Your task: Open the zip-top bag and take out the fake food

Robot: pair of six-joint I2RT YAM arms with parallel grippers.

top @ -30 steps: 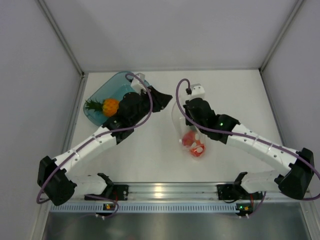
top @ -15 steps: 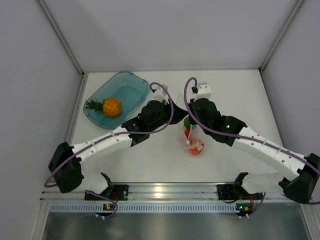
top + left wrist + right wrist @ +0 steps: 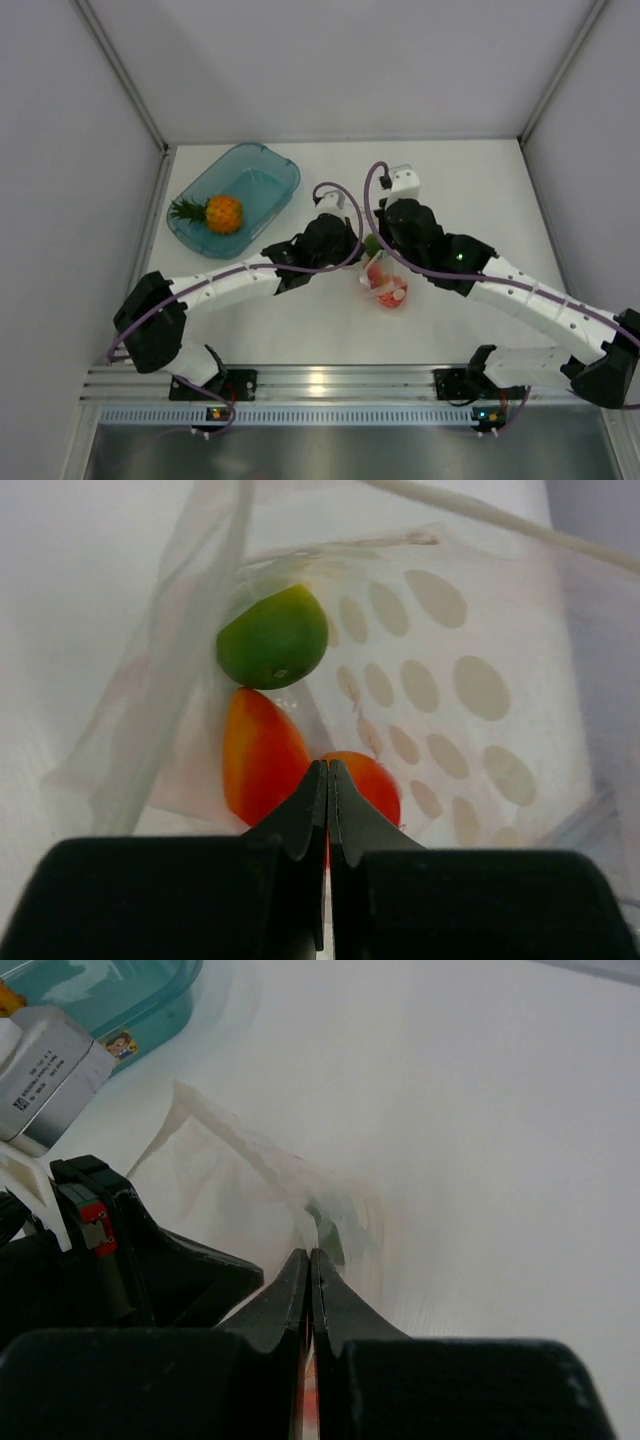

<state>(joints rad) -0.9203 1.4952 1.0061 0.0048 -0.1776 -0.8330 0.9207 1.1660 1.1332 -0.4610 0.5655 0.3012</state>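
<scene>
**Overhead and wrist views.** My two arms are meeting near the middle of the counter (image 3: 470, 180), where the bag (image 3: 470, 690) is standing on end between them.

- **Right gripper:** My right gripper (image 3: 309, 1258) is pinching the clear film at the bag's upper edge, with its jaws pressed together on the plastic.
- **Left gripper:** My left gripper (image 3: 327, 772) is pointing at the bag's side with its jaws together. Its tips are showing right in front of the lower fruits. I cannot tell whether any film is caught between them.
- **Bag contents:** A green fruit (image 3: 272, 637) is sitting inside the bag above two red-orange fruits (image 3: 258, 765). These two are lying side by side, touching, at the bottom.
- **Pineapple:** The pineapple (image 3: 221, 213) is lying on its side in the teal tray (image 3: 265, 165) at the counter's far left, well apart from the bag. Its green leaves are pointing left.
</scene>
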